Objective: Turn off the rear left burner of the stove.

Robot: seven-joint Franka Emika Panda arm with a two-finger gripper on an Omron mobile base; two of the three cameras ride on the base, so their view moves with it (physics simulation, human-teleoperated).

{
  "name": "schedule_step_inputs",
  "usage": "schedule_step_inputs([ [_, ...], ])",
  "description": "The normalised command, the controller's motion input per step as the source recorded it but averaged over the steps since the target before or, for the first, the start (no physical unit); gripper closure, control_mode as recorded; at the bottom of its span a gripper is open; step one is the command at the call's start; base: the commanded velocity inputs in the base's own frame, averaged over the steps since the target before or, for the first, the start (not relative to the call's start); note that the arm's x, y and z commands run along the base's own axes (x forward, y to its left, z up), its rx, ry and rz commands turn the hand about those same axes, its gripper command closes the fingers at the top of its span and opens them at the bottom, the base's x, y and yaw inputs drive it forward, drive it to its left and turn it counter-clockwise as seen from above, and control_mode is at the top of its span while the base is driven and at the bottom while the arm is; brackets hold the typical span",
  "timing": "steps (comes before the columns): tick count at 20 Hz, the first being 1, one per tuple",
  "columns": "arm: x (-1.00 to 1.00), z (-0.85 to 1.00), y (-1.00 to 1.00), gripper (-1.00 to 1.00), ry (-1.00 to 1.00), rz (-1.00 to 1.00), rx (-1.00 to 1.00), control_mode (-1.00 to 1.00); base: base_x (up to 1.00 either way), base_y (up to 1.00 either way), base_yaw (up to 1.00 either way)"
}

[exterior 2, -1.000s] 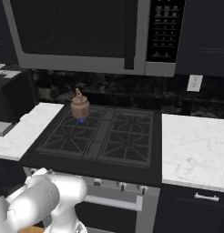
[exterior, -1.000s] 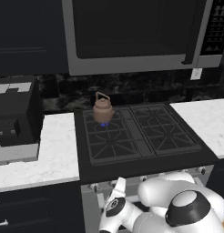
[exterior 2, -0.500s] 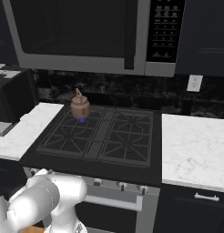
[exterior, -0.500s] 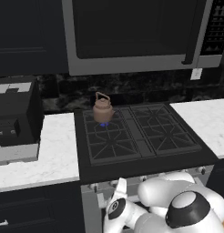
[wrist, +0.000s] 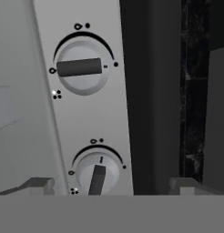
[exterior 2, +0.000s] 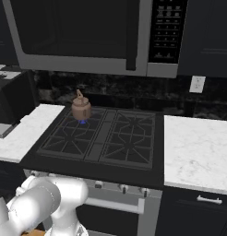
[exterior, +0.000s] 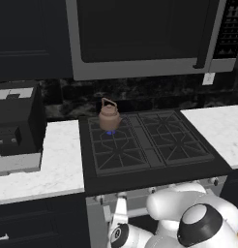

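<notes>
The stove (exterior: pixel 155 167) is a black four-burner cooktop with a silver front panel (wrist: pixel 107 113). Its rear left burner (exterior: pixel 110 131) shows a small blue flame (exterior 2: pixel 82 121) under the brown kettle (exterior: pixel 110 116). My gripper (wrist: pixel 113 185) is open and close to the panel, which runs up and down in the rolled hand view. The lower knob (wrist: pixel 98 174) lies between the spread fingertips (wrist: pixel 38 184), its bar nearly upright in that view. The upper knob (wrist: pixel 81 68) has its bar lying crosswise. In the left base view my gripper (exterior: pixel 121 202) points up at the panel's left end.
A large dark microwave (exterior: pixel 140 36) hangs above the cooktop. A black toaster-like appliance (exterior: pixel 17 123) stands on the white counter (exterior: pixel 53 164) at the left. More white counter (exterior 2: pixel 198 147) lies to the right. My arm's elbow (exterior: pixel 188 213) bulks in front of the oven.
</notes>
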Motion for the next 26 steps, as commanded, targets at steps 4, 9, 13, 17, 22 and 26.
schedule_step_inputs([
  [4,0.07,0.02,-0.02,-1.00,0.00,0.00,0.00,-1.00,0.00,0.00,0.00],
  [9,0.00,0.26,-0.26,-1.00,-0.01,0.00,0.02,-1.00,0.00,0.00,0.00],
  [13,0.00,0.04,-0.26,-1.00,0.00,0.00,0.00,-1.00,0.00,0.00,0.00],
  [17,0.26,0.25,-0.19,-1.00,0.00,0.00,0.02,-1.00,0.00,0.00,0.00],
  [22,0.09,0.04,-0.02,-1.00,0.00,0.00,0.00,-1.00,0.00,0.00,0.00],
  [26,-0.05,-0.08,0.04,-1.00,0.00,0.00,0.00,-1.00,0.00,0.00,0.00],
])
